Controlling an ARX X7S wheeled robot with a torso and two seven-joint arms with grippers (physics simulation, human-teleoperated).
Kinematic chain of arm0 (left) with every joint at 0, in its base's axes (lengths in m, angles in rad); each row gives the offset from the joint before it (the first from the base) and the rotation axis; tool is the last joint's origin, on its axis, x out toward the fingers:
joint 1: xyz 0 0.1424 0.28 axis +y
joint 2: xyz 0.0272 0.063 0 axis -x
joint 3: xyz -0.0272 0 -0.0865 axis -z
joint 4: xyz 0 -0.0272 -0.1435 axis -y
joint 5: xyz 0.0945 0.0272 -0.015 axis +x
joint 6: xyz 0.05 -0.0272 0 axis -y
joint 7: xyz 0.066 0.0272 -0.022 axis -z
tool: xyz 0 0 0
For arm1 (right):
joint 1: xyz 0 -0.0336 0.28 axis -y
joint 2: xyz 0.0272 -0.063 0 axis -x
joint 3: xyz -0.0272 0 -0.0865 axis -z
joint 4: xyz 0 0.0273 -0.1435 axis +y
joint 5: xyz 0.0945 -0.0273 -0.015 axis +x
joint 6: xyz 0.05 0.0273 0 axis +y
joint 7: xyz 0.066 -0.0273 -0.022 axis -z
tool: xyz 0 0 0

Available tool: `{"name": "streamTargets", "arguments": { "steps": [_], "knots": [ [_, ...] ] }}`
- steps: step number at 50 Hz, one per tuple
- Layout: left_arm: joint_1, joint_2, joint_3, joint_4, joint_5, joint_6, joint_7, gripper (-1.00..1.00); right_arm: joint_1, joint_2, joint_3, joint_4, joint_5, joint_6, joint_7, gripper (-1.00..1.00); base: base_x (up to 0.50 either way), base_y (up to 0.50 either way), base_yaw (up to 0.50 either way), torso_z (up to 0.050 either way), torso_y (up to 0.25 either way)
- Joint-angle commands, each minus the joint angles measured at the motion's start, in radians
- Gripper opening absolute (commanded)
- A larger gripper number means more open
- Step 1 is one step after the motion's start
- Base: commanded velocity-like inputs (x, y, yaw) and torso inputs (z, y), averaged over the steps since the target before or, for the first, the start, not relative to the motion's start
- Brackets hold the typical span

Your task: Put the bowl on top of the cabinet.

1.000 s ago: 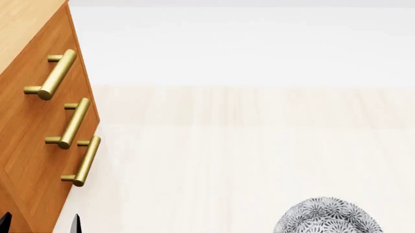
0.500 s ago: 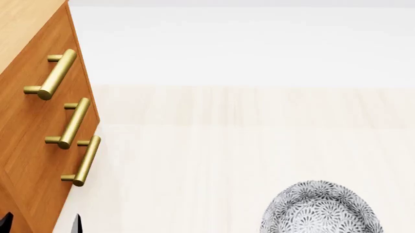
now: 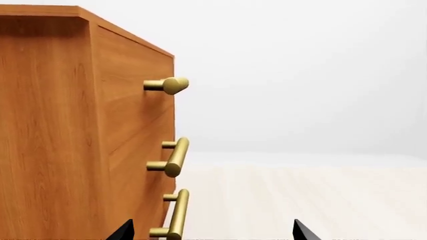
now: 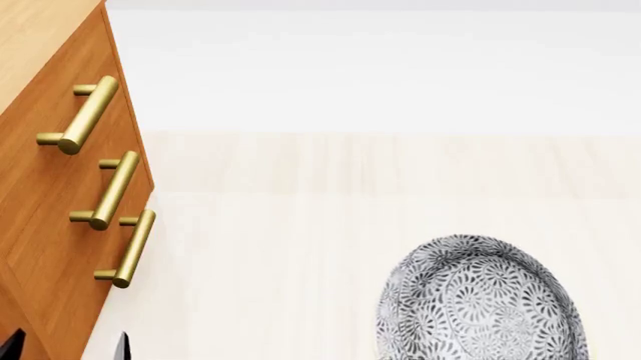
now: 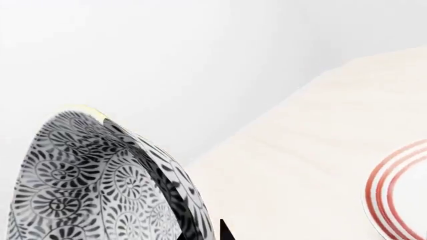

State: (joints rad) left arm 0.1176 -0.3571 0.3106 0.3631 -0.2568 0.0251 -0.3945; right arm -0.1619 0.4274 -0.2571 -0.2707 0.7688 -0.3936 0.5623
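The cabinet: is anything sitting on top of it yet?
On the corner of the cabinet top that shows in the head view, nothing; the rest is out of frame. The bowl is off to its right, not on it.

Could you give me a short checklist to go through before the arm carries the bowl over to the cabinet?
1. Bowl off the table: ok. The bowl shows tilted, its inside facing the head camera, close against the right wrist camera.
2. Grip on the bowl: cannot tell. Both dark fingertips of the right gripper show, one on each side of the bowl's rim; contact is hidden.
3. Left gripper out of the way: ok. The left gripper is open and empty, low beside the cabinet's front.
4. Cabinet top free for the bowl: cannot tell. Only a corner of the cabinet top is in view.
5. Plate clear of the lift: ok. The red-ringed plate lies flat, apart from the bowl.
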Motion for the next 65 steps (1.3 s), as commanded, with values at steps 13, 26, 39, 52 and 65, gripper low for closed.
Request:
{"name": "streamTargets", "arguments": {
  "steps": [13, 26, 39, 52, 65],
  "knots": [
    [-0.014, 0.003, 0.017, -0.023, 0.002, -0.004, 0.0, 1.0, 0.116, 0.088, -0.003, -0.167, -0.157, 0.216, 0.196, -1.0, 0.0, 0.0, 0.0, 0.0, 0.001],
    [-0.014, 0.0, 0.017, -0.022, 0.0, -0.003, -0.005, 1.0, 0.281, 0.141, -0.046, -0.25, -0.162, 0.416, 0.251, -1.0, 0.0, 0.0, 0.0, 0.0, 0.0],
    [-0.013, -0.004, 0.02, -0.019, -0.001, -0.003, -0.008, 1.0, 0.51, 0.161, -0.096, -0.278, -0.135, 0.642, 0.288, -1.0, 0.0, 0.0, 0.0, 0.0, 0.001],
    [-0.018, -0.005, 0.022, -0.025, -0.008, -0.003, -0.007, 1.0, 0.767, 0.134, -0.146, -0.184, -0.108, 0.828, 0.275, -1.0, 0.0, 0.0, 0.0, 0.0, 0.0],
    [-0.023, -0.007, 0.024, -0.031, -0.008, -0.004, -0.011, 1.0, 0.933, 0.082, -0.203, -0.04, -0.149, 0.859, 0.198, -1.0, 0.0, 0.0, 0.0, 0.0, 0.001]
  ]
}}
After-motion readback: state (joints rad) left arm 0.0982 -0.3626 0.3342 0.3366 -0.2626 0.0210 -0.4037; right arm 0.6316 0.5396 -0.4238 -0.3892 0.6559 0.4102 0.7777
